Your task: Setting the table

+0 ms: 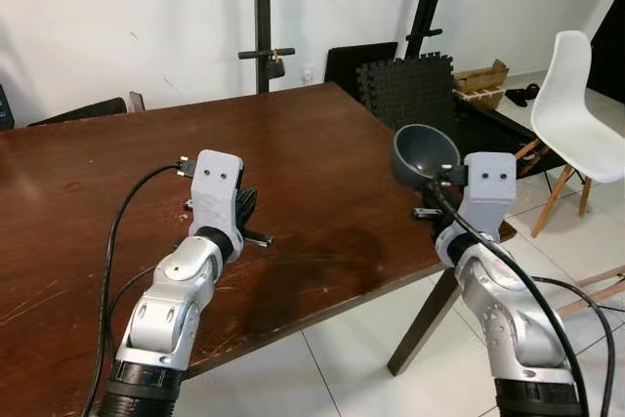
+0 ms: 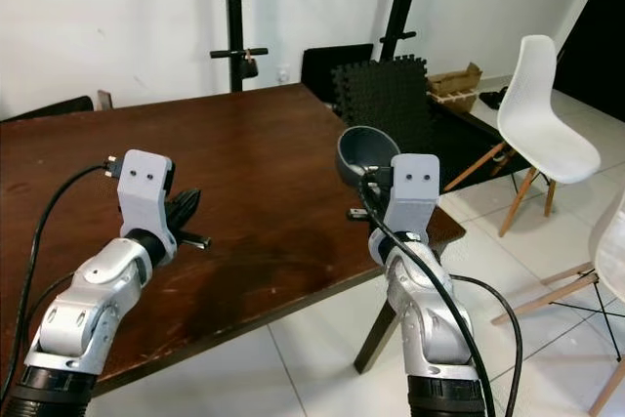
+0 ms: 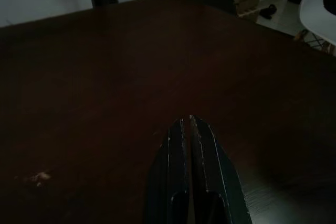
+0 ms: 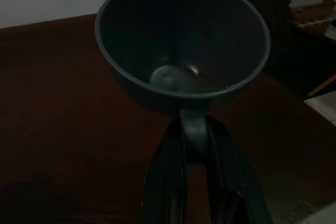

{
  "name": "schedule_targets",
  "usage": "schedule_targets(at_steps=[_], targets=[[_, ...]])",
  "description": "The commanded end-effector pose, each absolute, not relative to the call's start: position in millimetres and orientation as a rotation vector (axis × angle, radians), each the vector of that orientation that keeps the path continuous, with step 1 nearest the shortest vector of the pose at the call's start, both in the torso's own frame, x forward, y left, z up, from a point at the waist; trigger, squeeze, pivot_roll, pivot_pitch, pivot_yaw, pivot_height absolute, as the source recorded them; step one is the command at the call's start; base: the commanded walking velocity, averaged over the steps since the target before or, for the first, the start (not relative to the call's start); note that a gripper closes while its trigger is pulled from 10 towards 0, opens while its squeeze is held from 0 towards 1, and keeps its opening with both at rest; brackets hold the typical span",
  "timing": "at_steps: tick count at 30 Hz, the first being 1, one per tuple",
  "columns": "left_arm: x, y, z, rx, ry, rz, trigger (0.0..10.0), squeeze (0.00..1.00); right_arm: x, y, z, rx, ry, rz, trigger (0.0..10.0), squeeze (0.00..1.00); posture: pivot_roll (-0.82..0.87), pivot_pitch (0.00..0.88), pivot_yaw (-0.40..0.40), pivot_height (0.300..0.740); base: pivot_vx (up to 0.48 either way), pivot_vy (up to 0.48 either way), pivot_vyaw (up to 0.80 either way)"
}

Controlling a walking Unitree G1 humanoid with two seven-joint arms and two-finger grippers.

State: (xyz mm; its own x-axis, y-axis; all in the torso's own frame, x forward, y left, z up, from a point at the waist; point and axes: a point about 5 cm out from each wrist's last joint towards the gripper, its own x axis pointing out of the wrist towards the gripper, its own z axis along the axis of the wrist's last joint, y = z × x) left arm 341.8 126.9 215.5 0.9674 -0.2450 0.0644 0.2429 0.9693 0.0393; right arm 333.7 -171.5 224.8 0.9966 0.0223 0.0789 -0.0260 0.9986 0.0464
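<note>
A dark grey bowl is held above the right edge of the brown wooden table, tilted toward me. My right gripper is shut on the bowl, its handle pinched between the two fingers, and the bowl is empty inside. My left gripper hovers low over the table's near middle. In the left wrist view its fingers press together with nothing between them.
A white chair stands on the tiled floor to the right. Black foam mats and a wooden crate lie beyond the table's far corner. Two black stand poles rise against the white wall.
</note>
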Motion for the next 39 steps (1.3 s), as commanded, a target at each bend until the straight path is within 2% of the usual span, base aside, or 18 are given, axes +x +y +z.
schedule_targets(at_steps=[1, 39], targets=[[340.8, 126.7, 210.7, 0.023, -0.046, -0.246, 10.0, 0.00, 332.5, -173.5, 224.4, 0.059, -0.085, 0.018, 10.0, 0.00, -0.03, 0.082, 0.014, 0.740, 0.000, 0.000, 0.00], [339.2, 123.9, 210.2, 0.000, -0.057, -0.266, 10.0, 0.00, 333.7, -171.8, 222.9, 0.057, -0.083, 0.028, 10.0, 0.00, -0.03, 0.065, 0.010, 0.740, 0.000, 0.000, 0.00]])
